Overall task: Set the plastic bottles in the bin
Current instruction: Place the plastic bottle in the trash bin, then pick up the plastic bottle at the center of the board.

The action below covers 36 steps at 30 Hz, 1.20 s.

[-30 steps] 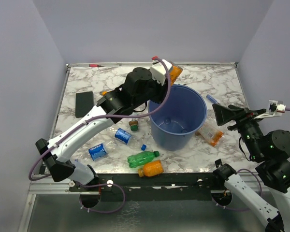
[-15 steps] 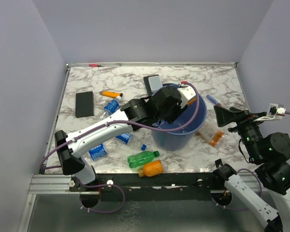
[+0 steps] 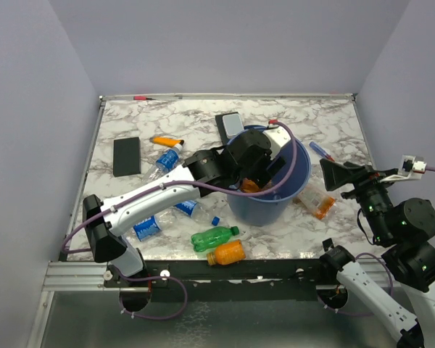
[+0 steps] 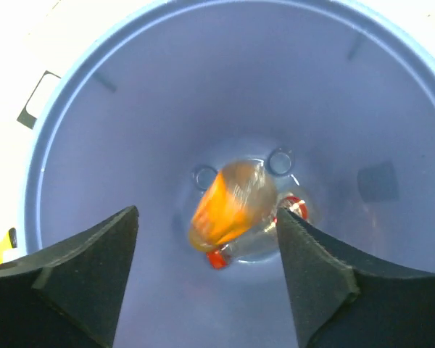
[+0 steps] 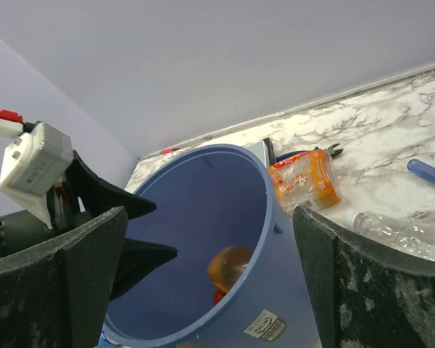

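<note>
Nearest me, at the table's front edge, an orange bottle [image 3: 226, 253] lies on its side. A green bottle [image 3: 214, 237] is just behind it, also lying down. Left of those is a clear bottle with a blue label [image 3: 146, 227], with a second one [image 3: 185, 208] a bit further in, partly under my left arm.

Mid-table is the bin [image 3: 275, 206]. My left gripper [image 4: 206, 216] hangs over its mouth with jaws apart and nothing between them. Below it, an orange bottle in the bin [image 4: 228, 206] is blurred near the bottom, so that one counts as in.

My right gripper [image 5: 209, 212] is off to the right of the bin, jaws wide and empty. A squashed orange-labelled bottle [image 3: 315, 201] lies on the table just right of the bin. Further back are another blue-label bottle [image 3: 167, 159], an orange marker [image 3: 165, 140] and a black rectangle [image 3: 127, 156].

Handling guess: the bottles look empty, so they should be light. The walls are thin and will dent under a hard squeeze, and the round, slick bodies will roll if nudged. I'd take one across the mid-body, square to its length, not at the cap.
</note>
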Tool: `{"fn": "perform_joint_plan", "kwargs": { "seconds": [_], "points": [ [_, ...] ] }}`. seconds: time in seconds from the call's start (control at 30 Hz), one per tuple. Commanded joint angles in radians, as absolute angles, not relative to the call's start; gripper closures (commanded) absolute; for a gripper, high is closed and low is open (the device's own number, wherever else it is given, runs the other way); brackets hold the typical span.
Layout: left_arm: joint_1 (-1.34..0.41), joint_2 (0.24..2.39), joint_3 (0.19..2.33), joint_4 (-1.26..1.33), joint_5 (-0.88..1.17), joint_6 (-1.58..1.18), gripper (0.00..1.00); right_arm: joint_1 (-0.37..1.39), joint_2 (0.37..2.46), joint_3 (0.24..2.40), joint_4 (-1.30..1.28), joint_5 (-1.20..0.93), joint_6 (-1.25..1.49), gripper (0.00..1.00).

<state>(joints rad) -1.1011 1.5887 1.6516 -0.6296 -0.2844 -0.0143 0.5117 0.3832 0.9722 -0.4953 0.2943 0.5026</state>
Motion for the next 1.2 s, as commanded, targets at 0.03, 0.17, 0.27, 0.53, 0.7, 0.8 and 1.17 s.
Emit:
{"fn": "perform_joint_plan", "kwargs": {
  "seconds": [0.03,0.17,0.27,0.53,0.7,0.8,1.17],
  "points": [
    [-1.103,1.516,1.670,-0.560,-0.309,-0.053,0.15,0.518,0.367,0.966,-0.522,0.331,0.503,0.00],
    [-1.103,1.412,1.597,-0.449,-0.372,-0.075,0.01,0.518,0.364,0.977,-0.535,0.369,0.498,0.00],
    [-1.102,1.298,1.476,-0.325,-0.533,-0.089,0.01,0.518,0.377,0.988,-0.576,0.425,0.514,0.00],
    [-0.955,1.086,1.257,-0.152,-0.742,-0.219,0.01,0.518,0.558,1.034,-0.794,0.690,0.680,0.02],
    [-0.788,1.030,1.177,-0.117,-0.708,-0.315,0.01,0.518,0.654,1.028,-0.759,0.761,0.746,0.02],
    [-0.769,0.986,1.099,-0.071,-0.762,-0.332,0.01,0.517,0.674,0.988,-0.749,0.797,0.809,0.02],
    [-0.767,0.802,0.829,0.111,-0.890,-0.296,0.01,0.410,0.690,0.807,-0.735,0.800,0.989,0.02]
  ]
}}
